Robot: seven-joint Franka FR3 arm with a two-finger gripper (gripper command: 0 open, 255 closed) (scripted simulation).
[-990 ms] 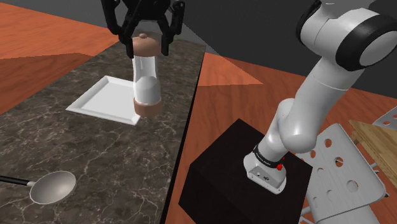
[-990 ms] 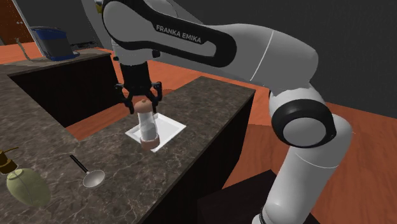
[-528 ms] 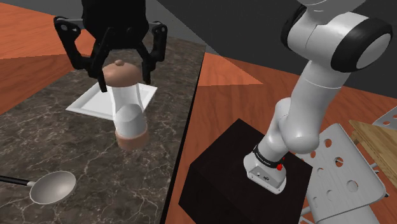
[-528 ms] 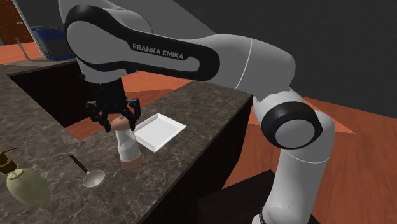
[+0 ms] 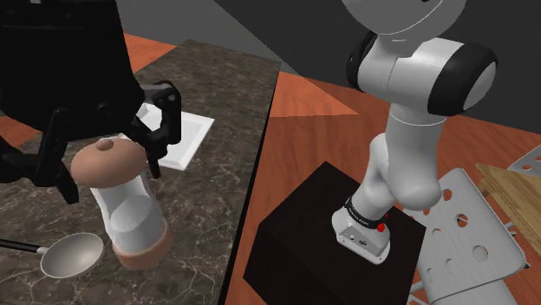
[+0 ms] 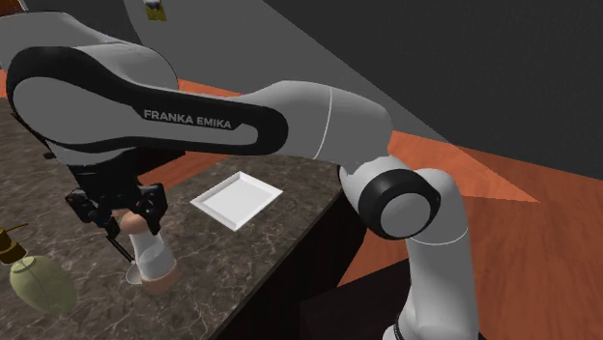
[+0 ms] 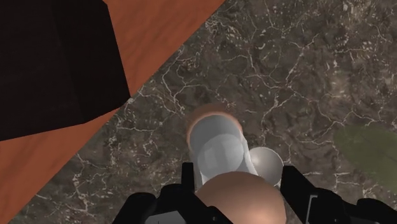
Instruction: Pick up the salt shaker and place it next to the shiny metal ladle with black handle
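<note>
Salt shaker (image 5: 130, 221) hangs below the claw (image 5: 108, 169), whose fingers are closed on its rounded tan cap; that high grip probably leaves the base free for setting down; the base sits just beside the ladle (image 5: 71, 254) bowl, back from the surface (image 5: 217, 95) stand-side edge, apart from the white plate (image 5: 186, 139); whether it touches down is unclear.

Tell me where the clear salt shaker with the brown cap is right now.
In the shoulder view's lower left, the salt shaker is clasped in the black gripper over the dark marbled counter, just right of the metal ladle.
</note>
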